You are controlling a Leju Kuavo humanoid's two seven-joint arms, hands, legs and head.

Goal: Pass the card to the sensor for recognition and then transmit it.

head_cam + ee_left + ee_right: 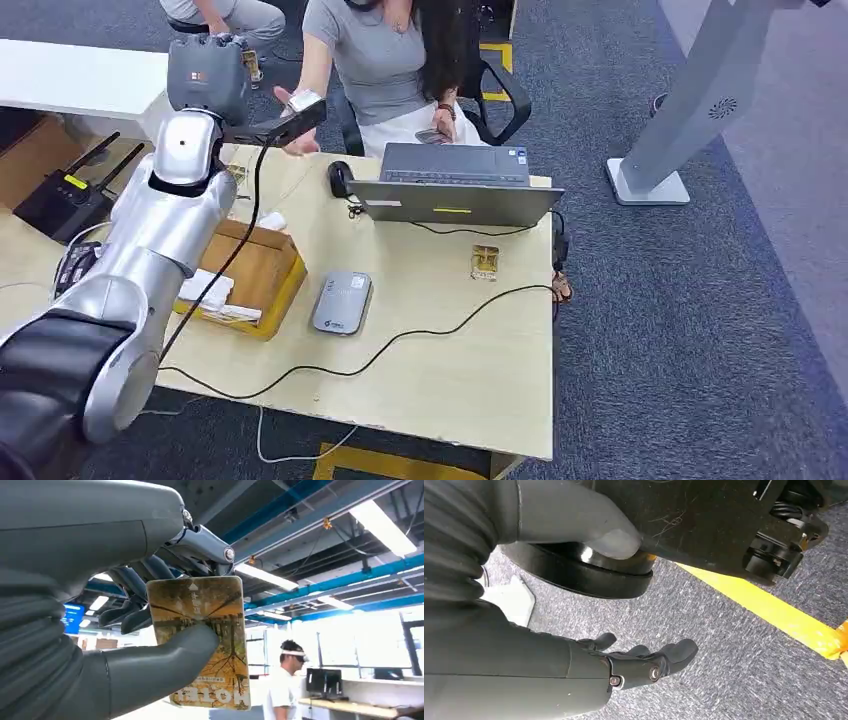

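Handing-over step: left hand (pixel 165 630) pinching yellow-brown printed plastic card (pixel 202 640), reached toward seated person's open palm (pixel 297 135); release once taken; right hand (pixel 644 662) hanging empty, fingers loosely apart.

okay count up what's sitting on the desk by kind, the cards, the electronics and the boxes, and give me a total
Cards: 2, the yellow cards lying on the desk
Electronics: at least 4, the laptop, mouse, grey card reader and black controller with antennas
Boxes: 1, the cardboard box
Total: at least 7
The card held in the left robot hand isn't counted.
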